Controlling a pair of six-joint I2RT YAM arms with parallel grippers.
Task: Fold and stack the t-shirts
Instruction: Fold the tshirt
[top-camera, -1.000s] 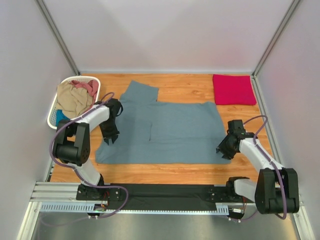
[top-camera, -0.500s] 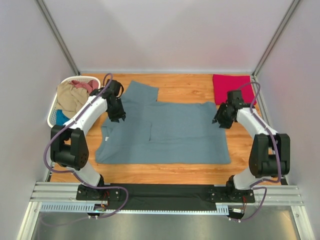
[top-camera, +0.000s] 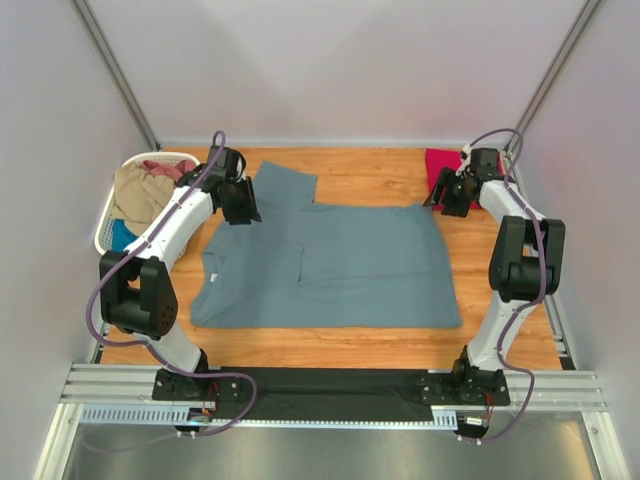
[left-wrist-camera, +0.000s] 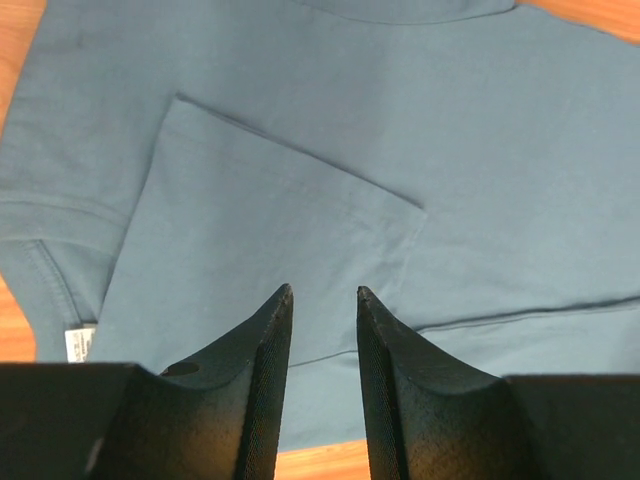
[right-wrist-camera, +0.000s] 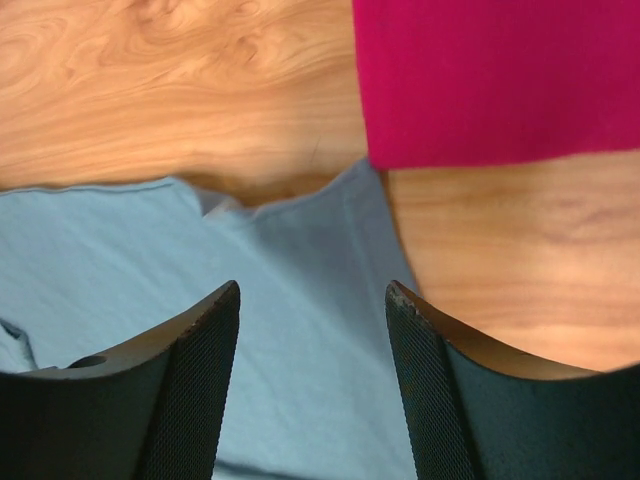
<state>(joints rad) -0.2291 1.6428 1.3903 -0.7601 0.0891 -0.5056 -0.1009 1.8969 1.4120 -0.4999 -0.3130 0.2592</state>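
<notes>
A large slate grey-blue t-shirt (top-camera: 340, 265) lies spread flat on the wooden table, one sleeve folded over its body (left-wrist-camera: 260, 230). My left gripper (top-camera: 243, 207) hovers over its far left part by the sleeve, jaws open a little, nothing between them (left-wrist-camera: 323, 300). A crimson-pink t-shirt (top-camera: 478, 180) lies folded at the far right corner. My right gripper (top-camera: 442, 198) hangs open (right-wrist-camera: 312, 295) over the grey-blue shirt's far right corner (right-wrist-camera: 300, 230), just short of the crimson-pink one (right-wrist-camera: 500, 80). It holds nothing.
A white slatted laundry basket (top-camera: 101, 235) stands at the far left, holding a tan shirt (top-camera: 145, 195), a dusty-pink one (top-camera: 172, 170) and a bright-blue one (top-camera: 122, 232). White walls close in the table on three sides. Bare wood (top-camera: 370, 170) shows beyond the grey-blue shirt.
Both arms have swung from the near side of the grey-blue shirt to its far corners. The right jaws have widened. The shirt lies as before.
</notes>
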